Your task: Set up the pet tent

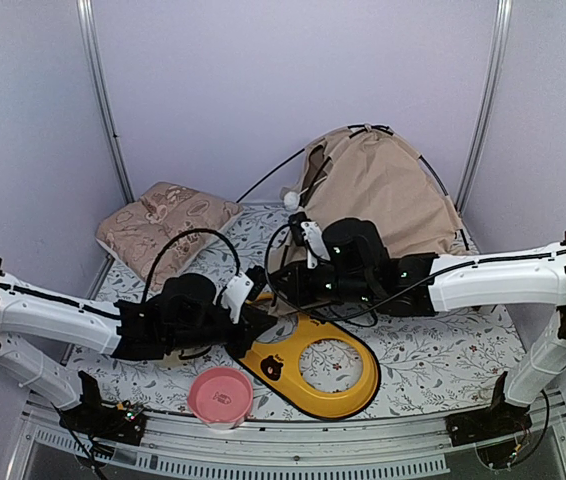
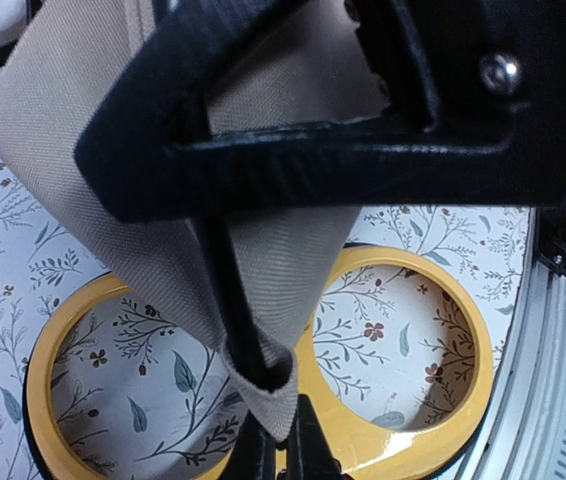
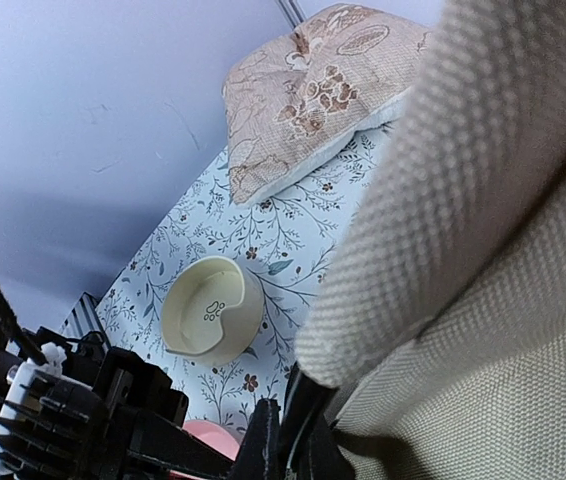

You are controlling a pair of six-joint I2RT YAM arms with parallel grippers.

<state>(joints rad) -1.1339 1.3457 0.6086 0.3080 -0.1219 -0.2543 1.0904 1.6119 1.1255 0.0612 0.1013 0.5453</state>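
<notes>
At the bottom centre of its wrist view, the left hand [image 2: 285,440] pinches a corner of the pet tent [image 2: 93,150], gripping only fabric, not the black pole. The right hand [image 3: 288,440] is closed narrowly on the tent's black pole. The beige tent sags at the upper right of the counter [image 1: 443,350], with a black pole arching over it.

We see a floral pillow [image 1: 163,225] at left centre, and a yellow ring stand [image 1: 348,395] beside a pink bowl [image 1: 220,395] at bottom centre.
</notes>
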